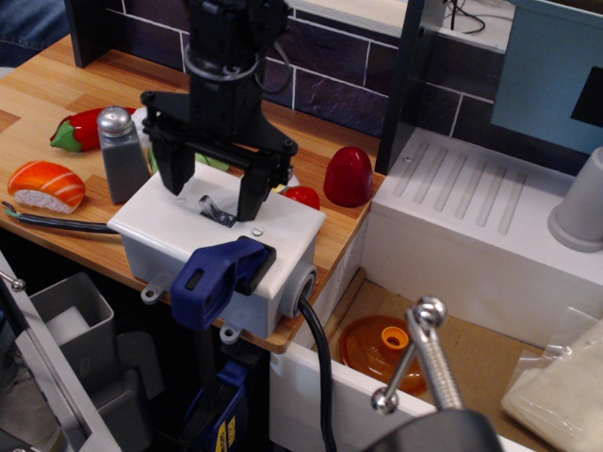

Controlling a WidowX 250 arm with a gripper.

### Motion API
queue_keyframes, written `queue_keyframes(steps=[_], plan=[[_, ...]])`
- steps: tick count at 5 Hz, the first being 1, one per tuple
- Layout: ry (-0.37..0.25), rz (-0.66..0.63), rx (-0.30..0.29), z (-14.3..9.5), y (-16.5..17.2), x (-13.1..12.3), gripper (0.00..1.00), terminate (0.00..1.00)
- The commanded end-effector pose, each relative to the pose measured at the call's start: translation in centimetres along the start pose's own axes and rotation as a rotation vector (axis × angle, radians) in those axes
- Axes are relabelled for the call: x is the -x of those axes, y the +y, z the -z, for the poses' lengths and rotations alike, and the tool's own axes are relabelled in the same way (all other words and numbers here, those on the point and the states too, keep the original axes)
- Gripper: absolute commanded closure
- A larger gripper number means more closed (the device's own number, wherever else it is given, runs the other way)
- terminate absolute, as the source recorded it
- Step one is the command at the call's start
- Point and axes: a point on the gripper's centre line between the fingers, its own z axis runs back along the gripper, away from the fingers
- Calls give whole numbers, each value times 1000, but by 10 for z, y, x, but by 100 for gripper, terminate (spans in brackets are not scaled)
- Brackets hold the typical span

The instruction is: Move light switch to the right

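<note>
Black, matte and angular, the hand hangs over the top of the white box with its two fingers spread apart, one on each side of the light switch. The switch, a small silver-grey metal lever on a tiny metal plate, sits in the gap between the fingertips; whether either finger touches it cannot be told. The box beneath the hand is smooth plastic, rectangular with rounded corners and small mounting tabs along its lower edge. A blue clamp handle, moulded plastic, grips the box's front edge just below the hand. A black cable leaves a round port at the box's near right corner and drops downward.

Beside the hand, at the picture's left, stands a grey shaker with a rounded silver cap, close to the box. Beyond it lie a red toy pepper with green stem and a glossy orange-and-white sushi piece. To the picture's right of the hand sit a small red rounded piece and a dark red egg-shaped object. All rest on the table, pale wood with visible grain.
</note>
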Motion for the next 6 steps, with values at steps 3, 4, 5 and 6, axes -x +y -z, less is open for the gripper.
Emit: queue_keyframes(steps=[3, 4, 5, 6], plan=[[-70, 73, 54, -15, -32, 11, 0, 0], [-61, 55, 64, -18, -42, 12, 0, 0], [-62, 49, 70, -21, -48, 14, 0, 0], [-60, 47, 69, -24, -51, 15, 0, 0]])
